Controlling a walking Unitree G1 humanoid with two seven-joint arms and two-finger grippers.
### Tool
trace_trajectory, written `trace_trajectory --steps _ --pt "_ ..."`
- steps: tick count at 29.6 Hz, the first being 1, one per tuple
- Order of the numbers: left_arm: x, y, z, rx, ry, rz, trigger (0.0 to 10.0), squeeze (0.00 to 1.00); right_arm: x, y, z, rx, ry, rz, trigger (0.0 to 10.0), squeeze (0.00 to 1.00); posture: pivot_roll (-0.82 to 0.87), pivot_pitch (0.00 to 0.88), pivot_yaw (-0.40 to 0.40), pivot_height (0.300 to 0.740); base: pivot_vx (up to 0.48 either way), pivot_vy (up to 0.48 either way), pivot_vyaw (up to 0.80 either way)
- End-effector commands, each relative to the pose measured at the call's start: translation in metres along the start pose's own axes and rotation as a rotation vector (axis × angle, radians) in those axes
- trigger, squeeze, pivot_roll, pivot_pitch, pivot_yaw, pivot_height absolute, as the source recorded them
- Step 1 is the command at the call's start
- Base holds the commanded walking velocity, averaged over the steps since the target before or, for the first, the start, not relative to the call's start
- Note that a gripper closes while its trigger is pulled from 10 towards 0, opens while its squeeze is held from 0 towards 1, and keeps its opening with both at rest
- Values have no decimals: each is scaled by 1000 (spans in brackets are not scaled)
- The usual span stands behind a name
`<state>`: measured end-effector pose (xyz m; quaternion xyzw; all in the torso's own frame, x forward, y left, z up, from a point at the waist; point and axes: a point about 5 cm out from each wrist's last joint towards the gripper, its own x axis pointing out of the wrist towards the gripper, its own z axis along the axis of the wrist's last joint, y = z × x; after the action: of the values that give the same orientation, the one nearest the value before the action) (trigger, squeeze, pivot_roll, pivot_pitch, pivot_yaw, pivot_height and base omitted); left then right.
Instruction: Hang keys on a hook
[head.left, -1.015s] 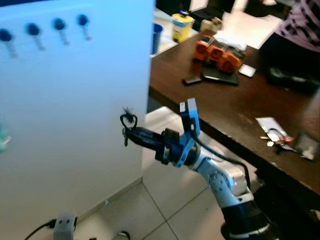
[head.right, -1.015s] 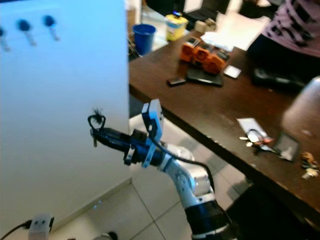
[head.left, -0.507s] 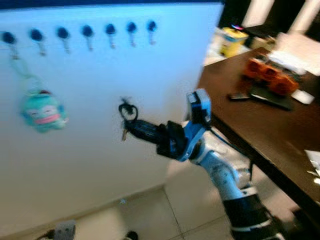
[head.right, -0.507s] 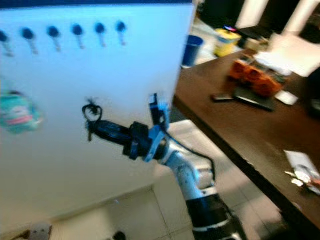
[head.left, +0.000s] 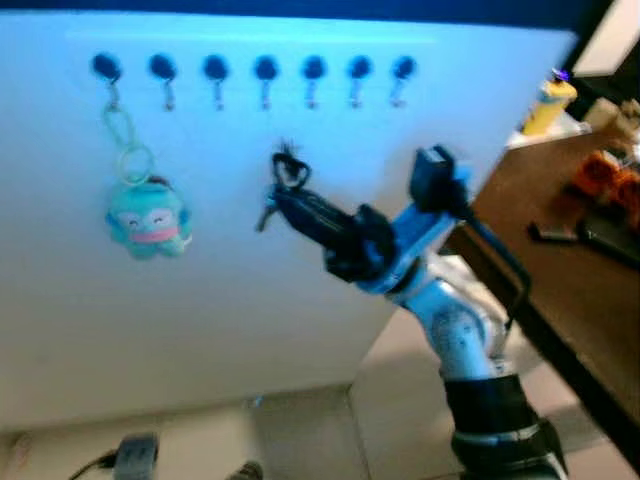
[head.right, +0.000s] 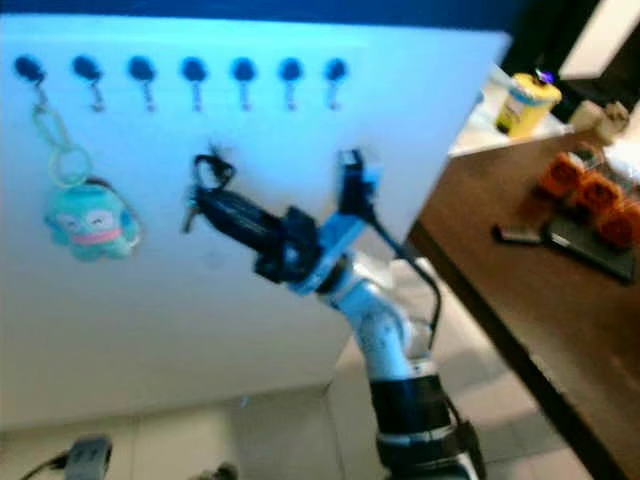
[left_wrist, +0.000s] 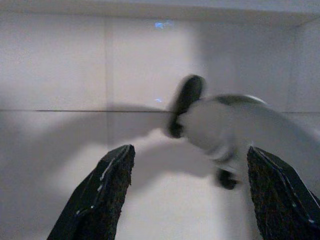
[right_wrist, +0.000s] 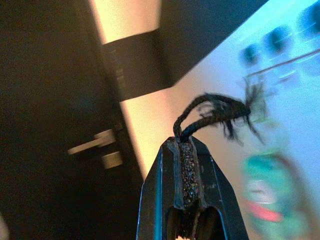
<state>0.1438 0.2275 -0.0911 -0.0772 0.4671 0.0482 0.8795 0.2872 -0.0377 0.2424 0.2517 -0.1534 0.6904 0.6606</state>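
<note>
Right end effector (head.left: 285, 195) with keys (head.left: 272, 205) before white hook board (head.left: 240, 290)

White wall panel (head.left: 200, 300) stands upright under bluish light. Pale tiled floor (head.left: 300, 440) lies below. Dark brown table (head.right: 520, 290) stands beside the panel, bearing orange items (head.right: 590, 195) with a yellow container (head.right: 525, 103) behind it.

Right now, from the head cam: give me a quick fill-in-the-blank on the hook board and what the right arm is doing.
1. The right gripper is shut on a loop of black ____ that carries the keys.
2. The white board has a row of ____ hooks along its top.
3. The teal plush keychain hangs from the hook farthest to the robot's ____.
4. The keys are held ____ the row of hooks, not yet on one.

Missing words: cord; seven; left; below
</note>
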Motion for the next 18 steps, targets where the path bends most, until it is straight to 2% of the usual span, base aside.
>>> trace_trajectory --steps 1,7,13,17,18 --pt "-3 0 -13 0 37 4 10000 0 -7 0 -3 2 18 -19 10000 0 145 52 -20 740 0 0 794" --pt "-3 -2 -16 0 44 3 10000 0 1 -1 -4 7 25 -20 10000 0 149 62 -24 740 0 0 794" --pt "-3 -4 -17 -5 45 0 10000 0 10 -8 0 -26 19 -55 10000 0 153 63 -29 740 0 0 794" --pt "-2 -5 -17 -9 41 -3 10000 0 16 -15 10 -82 -24 -125 10000 0 154 63 -33 740 0 0 795" --pt "-2 -6 -18 -10 41 -4 10000 0 17 -18 14 -107 -38 -171 10000 0 152 66 -36 740 0 0 0"
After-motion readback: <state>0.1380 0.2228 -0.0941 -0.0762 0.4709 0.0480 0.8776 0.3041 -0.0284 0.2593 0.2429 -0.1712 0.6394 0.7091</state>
